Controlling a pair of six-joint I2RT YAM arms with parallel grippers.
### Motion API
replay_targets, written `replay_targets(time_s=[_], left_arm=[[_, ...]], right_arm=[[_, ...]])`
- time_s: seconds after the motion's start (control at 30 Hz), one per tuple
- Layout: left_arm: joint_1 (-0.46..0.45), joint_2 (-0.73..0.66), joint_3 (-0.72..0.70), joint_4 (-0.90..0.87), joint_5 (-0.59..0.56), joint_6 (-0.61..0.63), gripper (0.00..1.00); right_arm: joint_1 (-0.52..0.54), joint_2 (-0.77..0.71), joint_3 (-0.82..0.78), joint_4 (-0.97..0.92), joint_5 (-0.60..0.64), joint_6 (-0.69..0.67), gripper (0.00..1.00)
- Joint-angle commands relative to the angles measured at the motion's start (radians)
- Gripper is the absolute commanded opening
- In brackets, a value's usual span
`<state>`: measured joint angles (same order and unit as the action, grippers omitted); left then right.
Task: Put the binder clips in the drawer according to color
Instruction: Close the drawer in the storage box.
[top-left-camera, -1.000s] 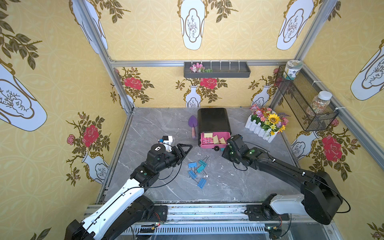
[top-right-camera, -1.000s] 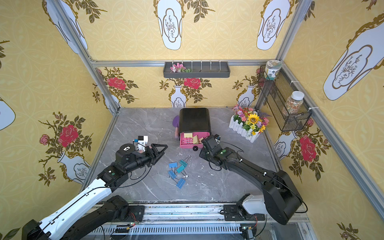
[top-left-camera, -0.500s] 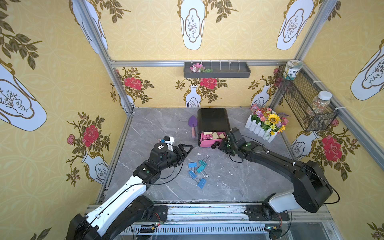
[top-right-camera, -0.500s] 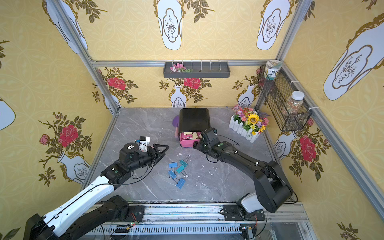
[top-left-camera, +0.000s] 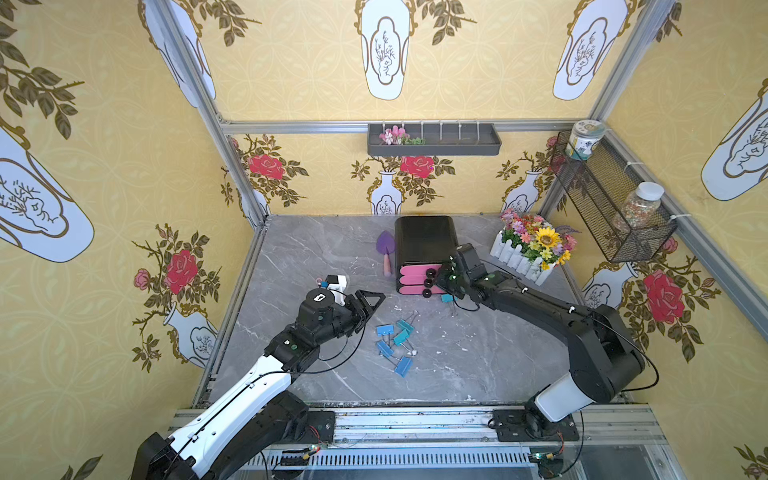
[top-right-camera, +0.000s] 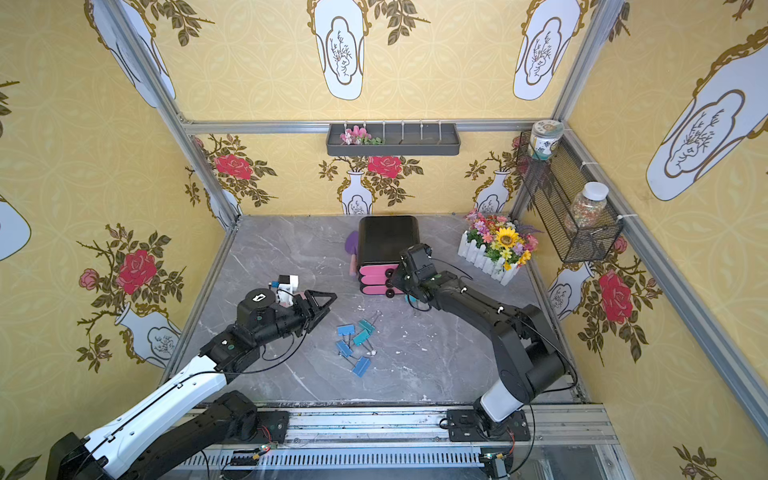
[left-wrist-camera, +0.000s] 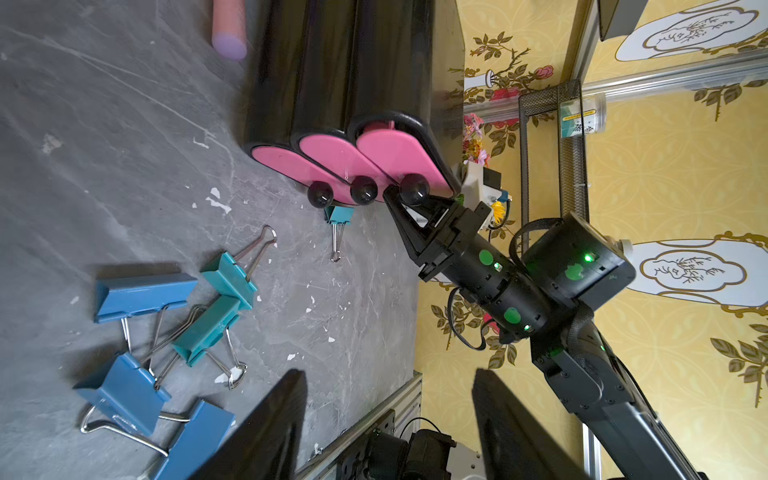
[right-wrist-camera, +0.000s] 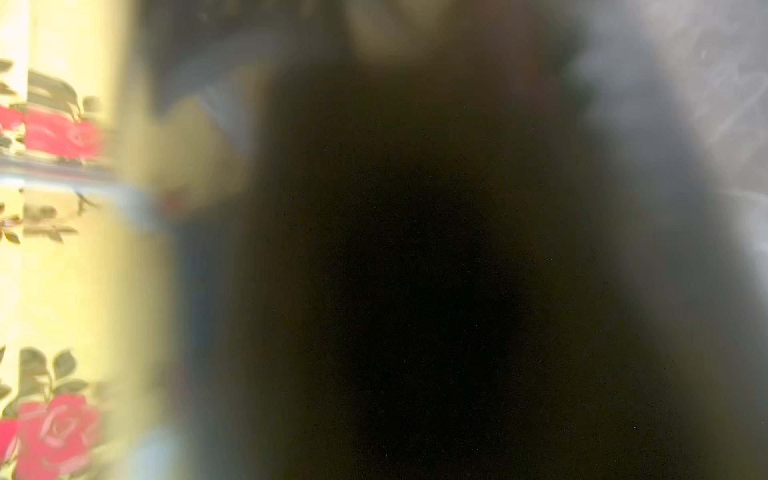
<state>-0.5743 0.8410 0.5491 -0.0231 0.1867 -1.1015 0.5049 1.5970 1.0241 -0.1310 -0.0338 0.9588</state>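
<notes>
The drawer (top-left-camera: 417, 272), a black cabinet with three pink fronts and round black knobs, stands at the back middle in both top views; all three fronts sit pushed in. My right gripper (top-left-camera: 440, 277) is shut, its tips (left-wrist-camera: 390, 195) against the top drawer's knob (left-wrist-camera: 413, 189). The right wrist view is dark blur. Several blue and teal binder clips (top-left-camera: 395, 338) lie in a loose heap on the table, and one teal clip (left-wrist-camera: 338, 216) lies at the cabinet's foot. My left gripper (top-left-camera: 374, 297) hovers left of the heap, open and holding nothing.
A purple trowel (top-left-camera: 385, 249) lies left of the cabinet. A flower box with a white fence (top-left-camera: 530, 251) stands to its right. A wire basket with jars (top-left-camera: 611, 208) hangs on the right wall, and a grey shelf (top-left-camera: 432, 143) on the back wall.
The top drawer was pulled out with yellow clips showing; my right gripper has pushed it back in, and they are hidden. The left arm has barely shifted.
</notes>
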Motion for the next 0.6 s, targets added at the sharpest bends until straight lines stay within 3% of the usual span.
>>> replay_targets(time_s=[0.0,0.37,0.57], left_arm=[[0.001,-0.009,-0.012,0.012,-0.002,-0.004,0.69],[0.001,-0.01,-0.021,0.017,-0.001,-0.009,0.69],[0.0,-0.003,-0.02,0.022,-0.001,-0.008,0.69]], right_arm=[[-0.002,0.026,0.015,0.074,-0.014,0.03,0.09],[0.001,0.022,-0.003,0.146,0.021,0.047,0.11],[0.019,-0.108,-0.103,0.148,0.056,0.024,0.24]])
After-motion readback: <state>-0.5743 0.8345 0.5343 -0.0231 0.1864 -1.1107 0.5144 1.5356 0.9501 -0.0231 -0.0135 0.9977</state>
